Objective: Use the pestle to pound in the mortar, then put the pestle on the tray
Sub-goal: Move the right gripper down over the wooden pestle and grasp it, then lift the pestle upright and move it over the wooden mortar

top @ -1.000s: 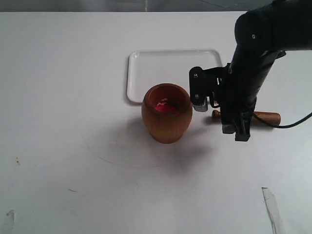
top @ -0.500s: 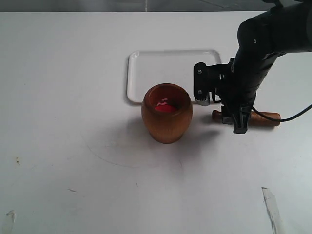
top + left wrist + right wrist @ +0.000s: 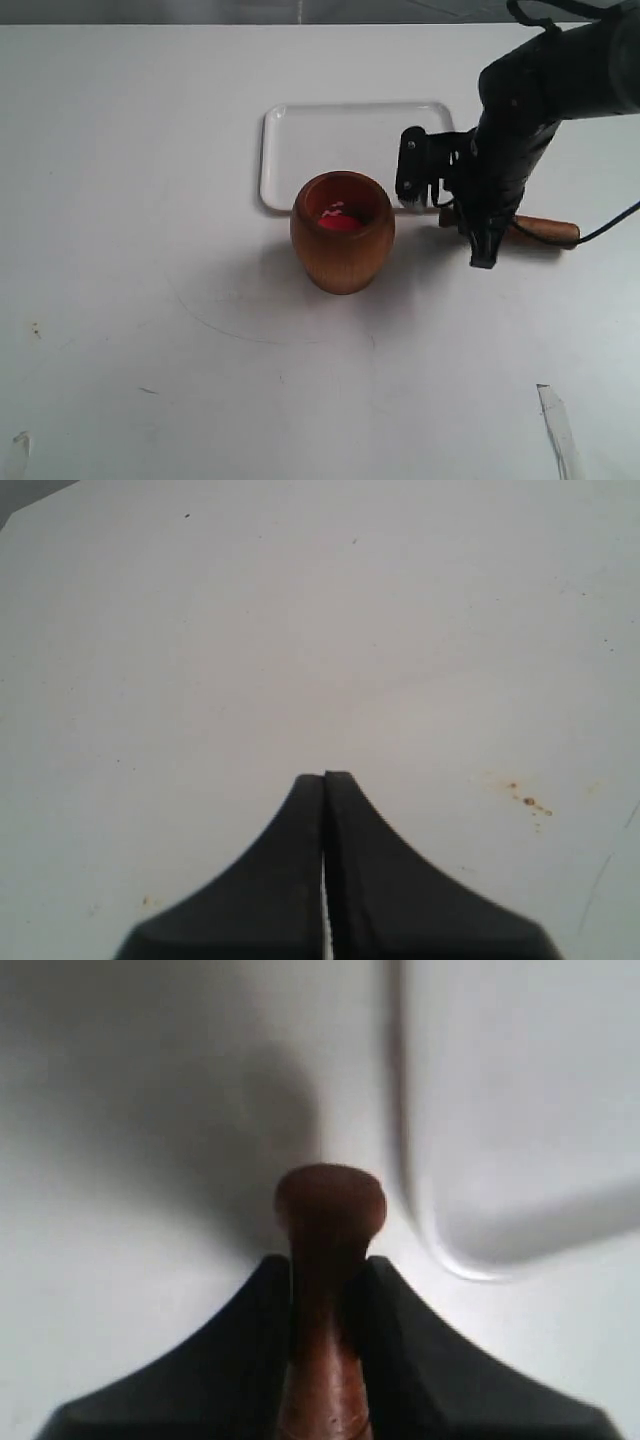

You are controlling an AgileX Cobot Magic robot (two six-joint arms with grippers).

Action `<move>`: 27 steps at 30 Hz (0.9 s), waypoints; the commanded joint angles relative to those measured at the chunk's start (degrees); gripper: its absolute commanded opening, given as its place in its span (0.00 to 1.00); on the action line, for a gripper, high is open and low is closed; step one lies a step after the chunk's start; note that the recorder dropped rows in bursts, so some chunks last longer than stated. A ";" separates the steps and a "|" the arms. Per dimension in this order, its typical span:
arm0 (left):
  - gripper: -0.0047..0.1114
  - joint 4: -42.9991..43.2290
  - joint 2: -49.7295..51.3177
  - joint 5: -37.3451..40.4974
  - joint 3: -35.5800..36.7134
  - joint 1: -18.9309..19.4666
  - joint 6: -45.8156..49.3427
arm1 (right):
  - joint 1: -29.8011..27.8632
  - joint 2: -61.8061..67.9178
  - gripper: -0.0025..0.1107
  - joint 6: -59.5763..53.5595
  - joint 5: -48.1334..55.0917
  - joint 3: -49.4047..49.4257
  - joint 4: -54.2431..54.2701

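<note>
The orange-brown mortar (image 3: 342,245) stands upright mid-table, its red inside showing. Just behind it lies the white tray (image 3: 330,135), nothing on it; its rounded corner (image 3: 520,1110) also shows in the right wrist view. To the mortar's right, my right gripper (image 3: 483,250) is shut on the pestle (image 3: 548,232), which lies roughly level beside the tray's near right corner. In the right wrist view the pestle's knob (image 3: 328,1205) sticks out past my right gripper (image 3: 328,1270), both fingers pressed on the shaft. My left gripper (image 3: 325,778) is shut on nothing over bare table.
A strip of pale tape (image 3: 558,430) lies at the front right of the white table. A black cable (image 3: 610,228) trails from the right arm. Small brown specks (image 3: 528,800) mark the table near the left gripper.
The right gripper has drawn back toward the tray and closed round the pestle. The pestle has shifted slightly the same way. The mortar and tray have not moved.
</note>
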 commanded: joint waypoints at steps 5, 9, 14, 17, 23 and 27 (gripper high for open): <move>0.04 -0.42 -0.07 -0.17 0.03 -0.44 -0.47 | -4.00 -23.74 0.02 22.36 -43.93 10.61 15.85; 0.04 -0.42 -0.07 -0.17 0.03 -0.44 -0.47 | -4.00 -33.59 0.02 33.52 -64.23 22.30 17.72; 0.04 -0.42 -0.07 -0.17 0.03 -0.44 -0.47 | -4.00 -38.77 0.02 62.93 -87.75 34.13 -0.09; 0.04 -0.42 -0.07 -0.17 0.03 -0.44 -0.47 | -3.32 -37.80 0.02 67.14 -91.23 35.82 -15.11; 0.04 -0.42 -0.07 -0.17 0.03 -0.44 -0.47 | 1.85 -32.92 0.02 66.24 -92.94 35.82 -20.94; 0.04 -0.42 -0.07 -0.17 0.03 -0.44 -0.47 | 5.21 -27.93 0.02 60.98 -101.57 35.82 -19.00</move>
